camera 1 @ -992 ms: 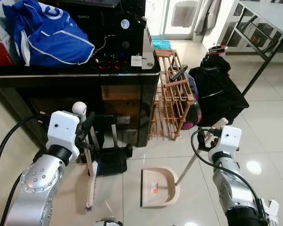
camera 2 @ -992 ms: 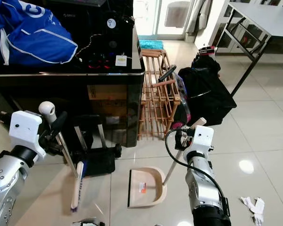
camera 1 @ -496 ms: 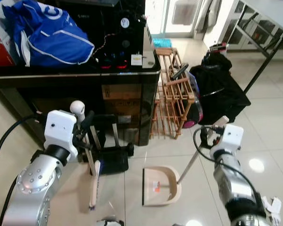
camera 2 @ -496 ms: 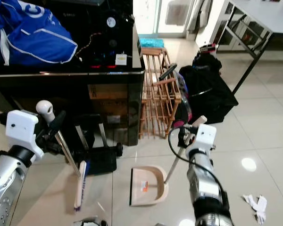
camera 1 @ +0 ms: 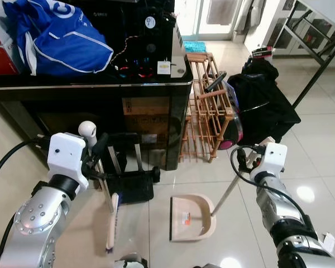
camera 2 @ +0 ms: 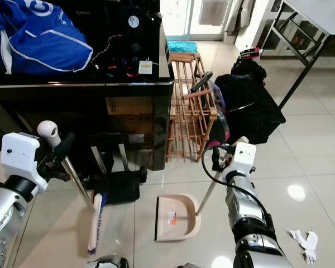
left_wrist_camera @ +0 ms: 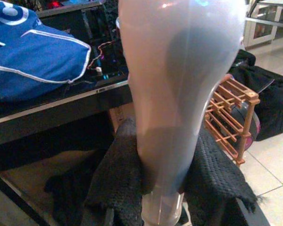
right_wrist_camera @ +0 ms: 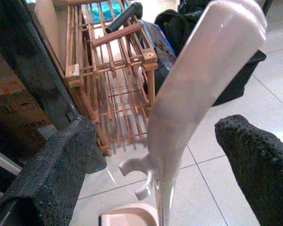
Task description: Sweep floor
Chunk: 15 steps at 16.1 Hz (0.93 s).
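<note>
My left gripper (camera 1: 99,163) is shut on the metal shaft of a broom (camera 1: 102,184), just below its white knob (camera 1: 87,129). In the left wrist view the fingers (left_wrist_camera: 114,179) press against the handle. The broom's brush head (camera 1: 111,222) rests on the tiles at the left. A beige dustpan (camera 1: 192,218) stands on the floor in the middle, its long handle (camera 1: 234,181) leaning up to the right. My right gripper (right_wrist_camera: 155,127) is open, with its fingers (right_wrist_camera: 56,160) spread either side of that handle. White gloves lie on the floor at the right.
A black cabinet (camera 1: 100,89) with a blue bag (camera 1: 61,39) on it stands close ahead. Beside it are a wooden rack (camera 1: 206,106) and a black bag (camera 1: 265,106). A black box (camera 1: 131,188) sits on the floor by the broom. A table's legs (camera 1: 318,61) cross the far right.
The whole picture has shifted a little, so the camera moved. Broom, dustpan and both arms keep about the same places.
</note>
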Available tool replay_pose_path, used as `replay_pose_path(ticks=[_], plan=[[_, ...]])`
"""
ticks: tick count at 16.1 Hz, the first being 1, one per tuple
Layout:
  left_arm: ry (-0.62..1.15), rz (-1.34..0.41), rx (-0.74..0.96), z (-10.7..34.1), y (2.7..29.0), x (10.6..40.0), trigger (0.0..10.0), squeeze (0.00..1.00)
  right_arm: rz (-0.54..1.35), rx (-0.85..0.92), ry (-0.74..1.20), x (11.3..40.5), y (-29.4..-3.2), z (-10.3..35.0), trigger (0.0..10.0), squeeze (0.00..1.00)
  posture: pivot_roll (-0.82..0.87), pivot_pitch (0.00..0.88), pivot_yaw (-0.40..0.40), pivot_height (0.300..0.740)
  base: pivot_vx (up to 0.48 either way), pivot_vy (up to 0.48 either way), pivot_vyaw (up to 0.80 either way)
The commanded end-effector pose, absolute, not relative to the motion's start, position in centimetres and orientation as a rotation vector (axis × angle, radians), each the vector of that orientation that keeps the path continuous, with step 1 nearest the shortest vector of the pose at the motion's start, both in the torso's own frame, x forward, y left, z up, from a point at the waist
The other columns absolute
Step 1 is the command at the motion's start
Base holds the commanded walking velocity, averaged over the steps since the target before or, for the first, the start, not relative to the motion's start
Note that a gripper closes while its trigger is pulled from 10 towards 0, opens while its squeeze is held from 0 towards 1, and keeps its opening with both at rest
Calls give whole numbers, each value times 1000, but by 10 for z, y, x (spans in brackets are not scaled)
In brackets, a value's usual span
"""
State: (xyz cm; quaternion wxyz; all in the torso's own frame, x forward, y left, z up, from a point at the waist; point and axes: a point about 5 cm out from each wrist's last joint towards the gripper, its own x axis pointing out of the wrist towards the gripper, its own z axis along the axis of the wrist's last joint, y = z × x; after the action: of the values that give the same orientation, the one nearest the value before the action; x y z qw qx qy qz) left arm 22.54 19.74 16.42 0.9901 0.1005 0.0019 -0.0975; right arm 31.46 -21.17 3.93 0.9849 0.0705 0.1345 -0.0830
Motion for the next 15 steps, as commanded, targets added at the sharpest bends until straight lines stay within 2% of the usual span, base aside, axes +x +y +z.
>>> replay_pose_path(ticks=[1,2,15], plan=[[-36,-198,217,174,197,223,10000,0,-183,163,259,315,-216,40,5176,0,269,116,-11,740,0,0,0],[-36,-200,217,174,196,223,10000,0,-182,167,255,314,-217,39,0,0,269,119,-10,740,0,0,0],[-31,-203,223,172,193,223,10000,0,-190,144,184,312,-215,41,0,0,258,114,-16,740,0,0,0]])
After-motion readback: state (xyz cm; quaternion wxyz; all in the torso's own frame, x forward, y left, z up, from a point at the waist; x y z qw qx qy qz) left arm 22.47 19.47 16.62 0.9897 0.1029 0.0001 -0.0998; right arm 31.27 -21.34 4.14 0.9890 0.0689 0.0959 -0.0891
